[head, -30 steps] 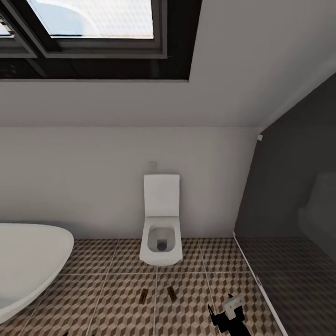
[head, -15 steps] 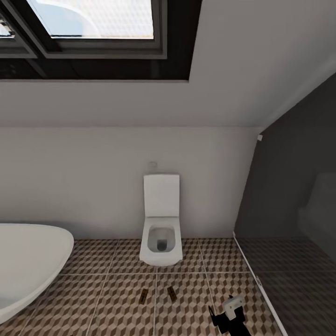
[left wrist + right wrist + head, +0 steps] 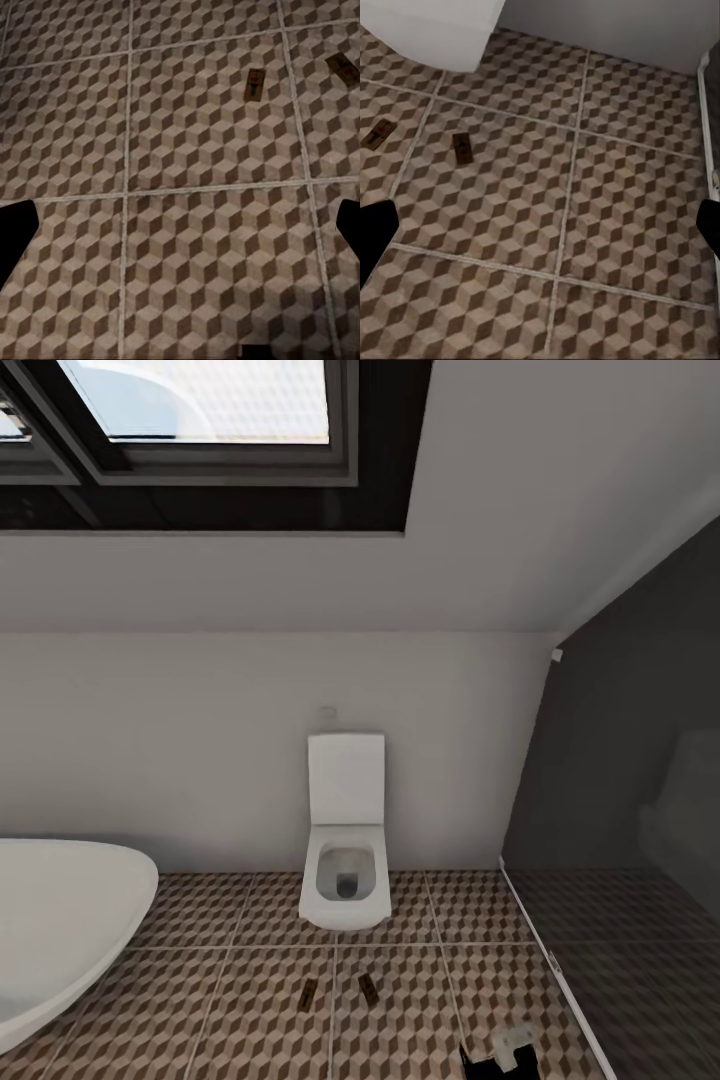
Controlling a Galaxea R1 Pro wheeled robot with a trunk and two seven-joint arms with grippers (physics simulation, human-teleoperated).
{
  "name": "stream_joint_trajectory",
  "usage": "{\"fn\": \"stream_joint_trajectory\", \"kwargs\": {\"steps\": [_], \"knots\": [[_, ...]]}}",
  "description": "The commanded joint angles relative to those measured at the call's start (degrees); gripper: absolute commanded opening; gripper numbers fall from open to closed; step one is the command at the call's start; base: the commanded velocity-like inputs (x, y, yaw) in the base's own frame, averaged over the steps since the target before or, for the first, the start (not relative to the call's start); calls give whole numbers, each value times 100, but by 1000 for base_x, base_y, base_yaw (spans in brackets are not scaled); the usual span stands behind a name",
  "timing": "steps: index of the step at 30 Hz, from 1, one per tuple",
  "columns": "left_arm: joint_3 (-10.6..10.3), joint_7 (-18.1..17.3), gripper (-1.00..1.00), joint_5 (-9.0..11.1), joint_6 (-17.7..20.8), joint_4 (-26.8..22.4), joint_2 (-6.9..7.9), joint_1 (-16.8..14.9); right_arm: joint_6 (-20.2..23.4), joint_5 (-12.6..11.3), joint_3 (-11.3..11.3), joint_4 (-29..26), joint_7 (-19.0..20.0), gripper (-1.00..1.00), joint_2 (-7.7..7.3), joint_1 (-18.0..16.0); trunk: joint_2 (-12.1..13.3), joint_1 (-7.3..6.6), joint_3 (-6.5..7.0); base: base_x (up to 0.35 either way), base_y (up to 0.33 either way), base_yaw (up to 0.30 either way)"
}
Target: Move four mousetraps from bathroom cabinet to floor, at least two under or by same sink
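- Step in hand, as judged: placement. Two mousetraps lie flat on the bathroom floor (image 3: 250,1010) in front of the toilet (image 3: 346,860), one (image 3: 309,992) just beside the other (image 3: 368,987), apart, on neighbouring tiles either side of a grout line.
- Same pair in the left wrist view (image 3: 256,82) (image 3: 344,68) and the right wrist view (image 3: 461,147) (image 3: 376,133); both rest on the cube-pattern tiles, nothing touching them.
- Right gripper (image 3: 500,1058) low at the head view's bottom edge, right of the traps. Its wrist view has the two dark fingertips (image 3: 373,232) spread wide with bare tile between: open, carrying nothing.
- Left gripper (image 3: 180,236): fingertips likewise wide apart over bare floor, nothing held.
- Bathtub (image 3: 60,920) at left; no sink or cabinet in view.
- Next move, as judged: turn back to the cabinet for the remaining traps, and check these two lie by the sink.
- Versus a second ago: camera unmoved, traps unmoved; the right gripper has dropped lower in the head view.
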Motion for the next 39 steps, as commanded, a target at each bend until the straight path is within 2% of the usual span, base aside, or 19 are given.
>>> {"fn": "stream_joint_trajectory", "kwargs": {"steps": [1,7,9,12,15,22,25,29,33,37,38,39], "knots": [[-50,31,100,16,-4,16,1,42,28,-114,50,-1,-26,100,-7,45,-13,4,-13,0,0,0],[-49,31,100,33,38,16,-11,283,109,-274,51,4,-24,100,-20,229,-13,4,-13,0,0,0],[-48,35,100,36,49,16,-21,359,253,-291,53,4,-22,100,-7,269,-13,4,-13,0,0,0],[-47,96,100,42,100,16,-65,484,742,-303,56,2,4,100,30,318,-13,4,-13,0,0,0],[-47,302,100,44,261,16,-133,607,1109,-307,57,1,27,100,50,374,-13,4,-13,0,0,0],[-47,581,100,45,466,16,-185,703,1356,-316,57,0,38,100,59,469,-13,4,-13,0,0,0],[-47,616,100,48,721,16,-218,730,1583,-326,56,-7,41,100,63,478,-13,4,-13,0,0,0],[-42,694,100,92,1286,7,-271,747,1978,-406,53,-15,45,100,123,483,-13,4,-13,0,0,0],[-37,826,100,340,1611,1,-325,751,2276,-567,50,-7,43,100,192,484,-13,4,-13,0,0,0],[3,1013,100,854,1700,-1,-329,752,2530,-627,49,3,46,100,151,544,-13,4,-13,0,0,0],[10,1053,100,1015,1711,-1,-327,753,2569,-635,49,5,48,100,97,602,-13,4,-13,0,0,0],[13,1067,100,1081,1715,-1,-327,753,2582,-638,49,6,49,100,58,633,-13,4,-13,0,0,0]]}}
